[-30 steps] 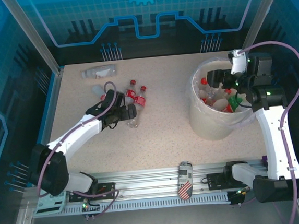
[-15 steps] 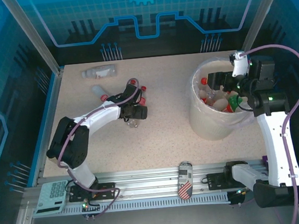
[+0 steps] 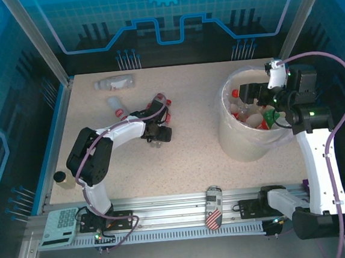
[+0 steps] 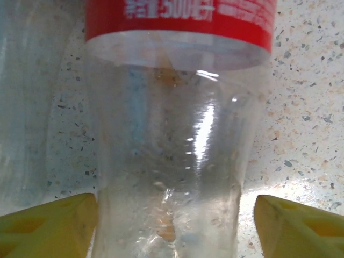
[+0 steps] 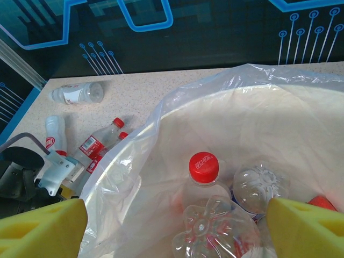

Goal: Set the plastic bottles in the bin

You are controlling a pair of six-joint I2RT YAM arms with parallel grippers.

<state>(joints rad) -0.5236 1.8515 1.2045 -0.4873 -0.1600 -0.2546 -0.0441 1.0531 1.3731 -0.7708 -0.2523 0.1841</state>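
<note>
Two red-capped plastic bottles (image 3: 160,106) lie side by side on the table left of centre. My left gripper (image 3: 158,135) is down over their lower ends. In the left wrist view a clear bottle with a red label (image 4: 172,134) sits between the jaws of my left gripper (image 4: 174,215); the left finger (image 4: 54,226) is at its side and the right finger (image 4: 301,226) stands a small gap away. The bin (image 3: 237,138) stands at the right with several bottles inside, one red-capped (image 5: 203,166). My right gripper (image 3: 251,92) (image 5: 174,228) hovers open above the bin (image 5: 252,107), holding nothing.
A clear bottle (image 3: 117,105) and a pale-labelled bottle (image 3: 115,82) lie at the back left. A flag-patterned can (image 3: 213,207) rests on the front rail. A calculator (image 3: 60,226) and a small dark round thing (image 3: 60,177) sit at the front left.
My left arm has swung right and reached over the red-capped bottles, its jaws narrowing around one. The right arm has barely shifted above the bin.
</note>
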